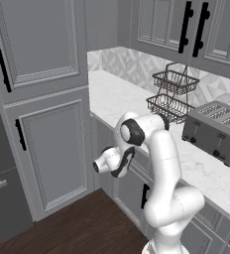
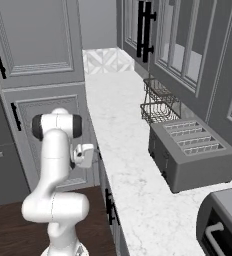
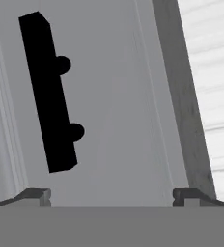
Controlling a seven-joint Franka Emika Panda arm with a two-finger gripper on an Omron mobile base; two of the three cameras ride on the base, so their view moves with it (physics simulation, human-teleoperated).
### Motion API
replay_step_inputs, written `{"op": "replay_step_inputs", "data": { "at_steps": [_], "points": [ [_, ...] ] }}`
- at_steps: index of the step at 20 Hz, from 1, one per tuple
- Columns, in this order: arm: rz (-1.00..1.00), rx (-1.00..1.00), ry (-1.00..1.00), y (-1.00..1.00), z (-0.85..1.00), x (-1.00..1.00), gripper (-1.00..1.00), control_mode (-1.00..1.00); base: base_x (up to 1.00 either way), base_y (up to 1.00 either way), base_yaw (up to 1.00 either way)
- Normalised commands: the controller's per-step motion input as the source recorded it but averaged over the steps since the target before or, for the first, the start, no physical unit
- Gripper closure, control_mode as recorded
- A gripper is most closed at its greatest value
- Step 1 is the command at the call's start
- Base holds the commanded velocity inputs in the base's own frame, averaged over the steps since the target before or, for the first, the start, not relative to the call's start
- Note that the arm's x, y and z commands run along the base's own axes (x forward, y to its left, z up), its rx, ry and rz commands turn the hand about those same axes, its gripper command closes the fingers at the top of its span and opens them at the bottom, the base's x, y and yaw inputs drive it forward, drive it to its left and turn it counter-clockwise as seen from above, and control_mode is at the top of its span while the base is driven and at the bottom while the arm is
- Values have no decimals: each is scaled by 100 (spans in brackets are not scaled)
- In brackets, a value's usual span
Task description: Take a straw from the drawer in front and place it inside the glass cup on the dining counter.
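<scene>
The drawer (image 3: 119, 96) is shut. Its framed grey front panel faces my hand close up in the hand view, with the short black bar handle (image 3: 49, 91) slanting on the left side, above my left fingertip (image 3: 36, 195). My gripper (image 3: 113, 197) is open with nothing between its fingers. In the right base view the gripper (image 2: 94, 152) points at the cabinet front just under the worktop edge. The straw is hidden inside the shut drawer. The glass cup and the dining counter are out of view.
A white marble-look worktop (image 1: 117, 94) carries a grey toaster (image 1: 218, 131) and a two-tier wire basket (image 1: 171, 94). Tall grey cabinet doors (image 1: 52, 149) stand to the left. Dark wooden floor (image 1: 77, 228) lies below. Another dark appliance (image 2: 223, 225) sits at the near right.
</scene>
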Motion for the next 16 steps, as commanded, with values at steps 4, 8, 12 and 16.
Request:
{"op": "replay_step_inputs", "data": {
  "at_steps": [4,8,12,16],
  "points": [
    [1,0,0,3,-22,52,-100,-100,0,0,0],
    [0,0,0,0,-35,56,-100,-100,0,0,0],
    [1,-1,0,0,-43,53,-100,-100,0,0,0],
    [0,-2,0,0,-47,48,-100,-100,0,0,0]
  ]
}}
